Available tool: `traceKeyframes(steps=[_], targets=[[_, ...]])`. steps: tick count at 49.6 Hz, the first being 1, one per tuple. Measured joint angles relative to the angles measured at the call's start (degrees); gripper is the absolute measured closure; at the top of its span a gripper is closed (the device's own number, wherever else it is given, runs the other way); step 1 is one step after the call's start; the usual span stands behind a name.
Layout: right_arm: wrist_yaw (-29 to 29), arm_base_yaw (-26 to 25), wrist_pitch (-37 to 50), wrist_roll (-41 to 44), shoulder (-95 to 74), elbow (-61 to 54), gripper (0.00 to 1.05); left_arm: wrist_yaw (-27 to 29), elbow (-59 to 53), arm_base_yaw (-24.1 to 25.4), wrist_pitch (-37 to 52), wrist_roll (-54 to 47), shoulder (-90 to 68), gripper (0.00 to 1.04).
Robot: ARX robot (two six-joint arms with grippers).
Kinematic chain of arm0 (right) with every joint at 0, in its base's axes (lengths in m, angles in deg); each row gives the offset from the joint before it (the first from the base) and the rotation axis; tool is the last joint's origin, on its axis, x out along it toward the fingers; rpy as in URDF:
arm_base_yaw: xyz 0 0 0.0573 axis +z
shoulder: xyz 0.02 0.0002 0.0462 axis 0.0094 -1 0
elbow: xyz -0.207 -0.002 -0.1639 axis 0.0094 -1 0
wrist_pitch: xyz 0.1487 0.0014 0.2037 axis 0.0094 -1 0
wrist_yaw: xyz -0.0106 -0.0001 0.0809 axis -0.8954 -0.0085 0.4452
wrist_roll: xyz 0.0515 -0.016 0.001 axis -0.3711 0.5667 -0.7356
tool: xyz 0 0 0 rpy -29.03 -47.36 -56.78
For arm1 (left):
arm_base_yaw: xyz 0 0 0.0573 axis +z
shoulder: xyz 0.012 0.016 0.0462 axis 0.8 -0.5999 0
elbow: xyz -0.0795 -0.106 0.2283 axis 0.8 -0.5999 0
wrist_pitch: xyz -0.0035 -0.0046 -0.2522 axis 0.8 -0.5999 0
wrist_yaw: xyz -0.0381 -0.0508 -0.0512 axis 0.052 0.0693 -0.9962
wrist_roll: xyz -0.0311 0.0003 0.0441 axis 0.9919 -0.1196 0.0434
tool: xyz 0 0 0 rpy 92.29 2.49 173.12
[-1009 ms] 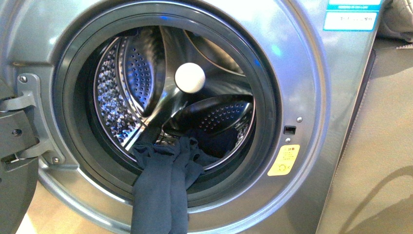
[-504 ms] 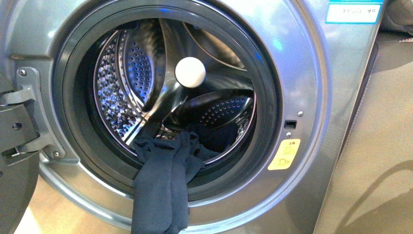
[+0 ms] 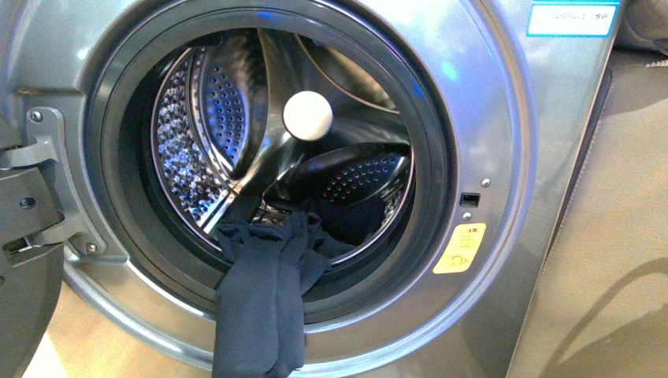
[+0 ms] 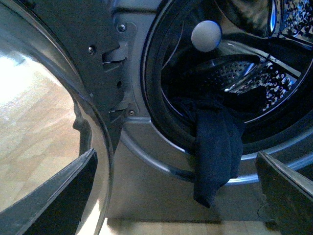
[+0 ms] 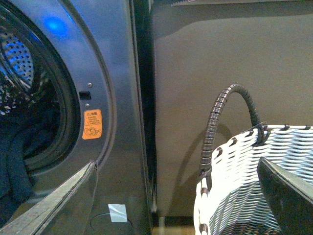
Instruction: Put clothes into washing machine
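- Clothes (image 3: 260, 307) hang over the dark gasket at the near lip of the washing machine (image 3: 504, 157); part lies in the drum, part dangles outside
- left gripper (image 4: 176, 196) open, empty, near the clothes
- right gripper (image 5: 176, 196) open, right of the porthole, beside a white woven basket (image 5: 254, 171)

Washer (image 3: 504, 157) fills the shot, door (image 3: 24, 260) swung open at the left on its hinge (image 3: 47, 181). Clothes (image 3: 264, 299) drape over the gasket's (image 3: 429, 142) bottom lip, half in the drum (image 3: 205, 134), two limp lengths hanging down the front. A white ball (image 3: 308, 116) sits mid-porthole. Yellow sticker (image 3: 459, 248) lower right of the opening, blue-white label (image 3: 571, 17) at the top right corner. No arm in sight.
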Motion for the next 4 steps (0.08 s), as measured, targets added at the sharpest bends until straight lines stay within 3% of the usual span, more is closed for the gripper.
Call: traceKeyframes(steps=[4], targets=[[0.00, 0.00, 0.00, 0.00, 0.00, 0.00, 0.08, 0.02, 0.00, 0.00, 0.00, 0.00, 0.00, 0.06]])
